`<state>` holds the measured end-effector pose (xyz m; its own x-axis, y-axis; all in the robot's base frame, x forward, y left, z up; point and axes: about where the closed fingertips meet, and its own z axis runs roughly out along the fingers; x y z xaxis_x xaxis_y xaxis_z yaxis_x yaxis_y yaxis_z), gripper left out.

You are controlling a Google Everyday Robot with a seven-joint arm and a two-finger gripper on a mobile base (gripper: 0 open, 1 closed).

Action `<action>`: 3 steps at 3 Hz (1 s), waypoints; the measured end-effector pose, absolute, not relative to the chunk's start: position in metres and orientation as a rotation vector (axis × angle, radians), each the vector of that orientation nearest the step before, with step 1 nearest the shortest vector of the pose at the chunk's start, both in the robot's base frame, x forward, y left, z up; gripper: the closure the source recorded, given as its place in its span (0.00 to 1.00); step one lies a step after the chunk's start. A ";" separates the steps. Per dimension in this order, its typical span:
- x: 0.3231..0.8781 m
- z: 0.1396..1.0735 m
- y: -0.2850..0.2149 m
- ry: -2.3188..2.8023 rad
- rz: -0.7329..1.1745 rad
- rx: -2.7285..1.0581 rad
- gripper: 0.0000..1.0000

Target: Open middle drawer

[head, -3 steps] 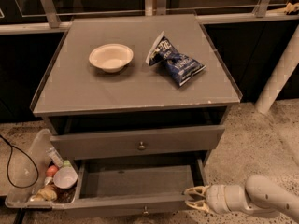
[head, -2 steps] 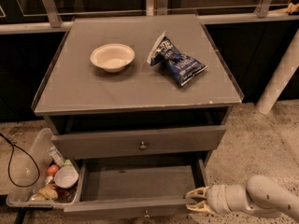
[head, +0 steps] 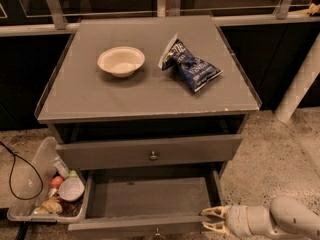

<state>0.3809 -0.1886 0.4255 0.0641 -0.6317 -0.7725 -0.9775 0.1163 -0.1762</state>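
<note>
The grey cabinet shows two drawer fronts. The upper drawer is pushed in, with a small round knob at its centre. Below it the middle drawer is pulled out towards me, and its inside is bare. Its front panel runs along the bottom edge of the view, with its knob just showing. My gripper comes in from the lower right. It is open, with its fingertips at the right end of that front panel. The lowest drawer is hidden.
A white bowl and a blue chip bag lie on the cabinet top. A clear bin of small items stands on the floor at the left, beside a black cable. A white post stands at the right.
The middle drawer front and my gripper sit slightly lower in the view. The gripper stays at the drawer's right front corner.
</note>
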 end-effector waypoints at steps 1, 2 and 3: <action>0.381 0.425 -0.189 1.648 0.585 -1.595 0.57; 0.381 0.425 -0.189 1.648 0.585 -1.595 0.34; 0.381 0.425 -0.188 1.648 0.585 -1.595 0.11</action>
